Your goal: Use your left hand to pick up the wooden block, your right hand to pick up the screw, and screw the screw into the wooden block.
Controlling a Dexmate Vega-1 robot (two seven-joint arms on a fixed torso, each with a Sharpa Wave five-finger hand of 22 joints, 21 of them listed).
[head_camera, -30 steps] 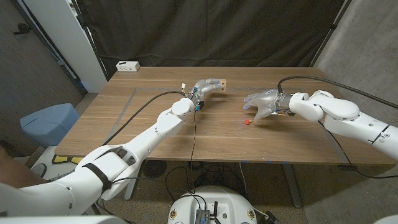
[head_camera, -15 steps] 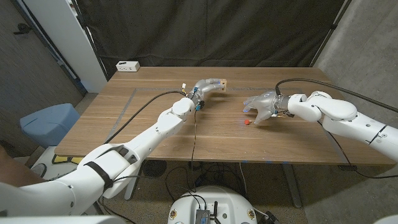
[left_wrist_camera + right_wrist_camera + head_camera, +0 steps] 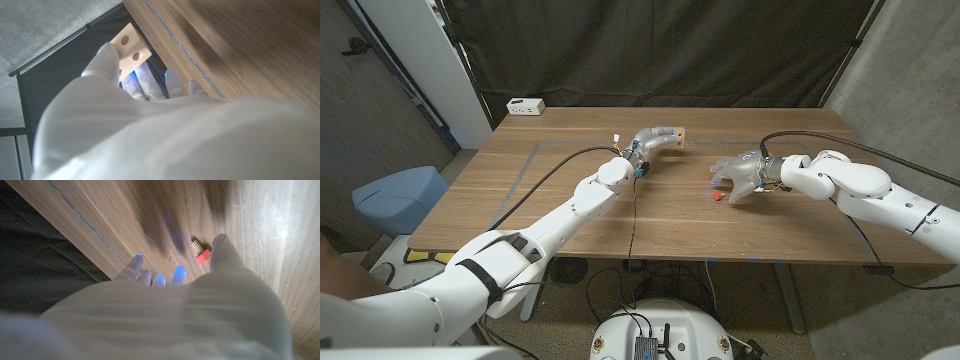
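The left hand [image 3: 655,139] grips the light, stiff block [image 3: 131,47] by its sides at upper centre of the head view, while the right hand [image 3: 738,172] hovers with fingers spread and empty over the tiny, roll-prone screw [image 3: 200,252], best pinched at its red head

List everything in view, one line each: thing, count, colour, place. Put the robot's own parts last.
Table: one, brown wood, under both arms.
Wooden block: one, pale wood with round holes, at the table's far middle, against the left hand's fingers.
Screw: one, tan shaft with red head, lying on the table by the right hand.
Power strip: one, white, far left corner of the table.
Stool: one, blue, on the floor left of the table.
Curtain: one, black, behind the table.
Left hand: one, white, on the block.
Right hand: one, white, fingers apart over the screw, holding nothing.
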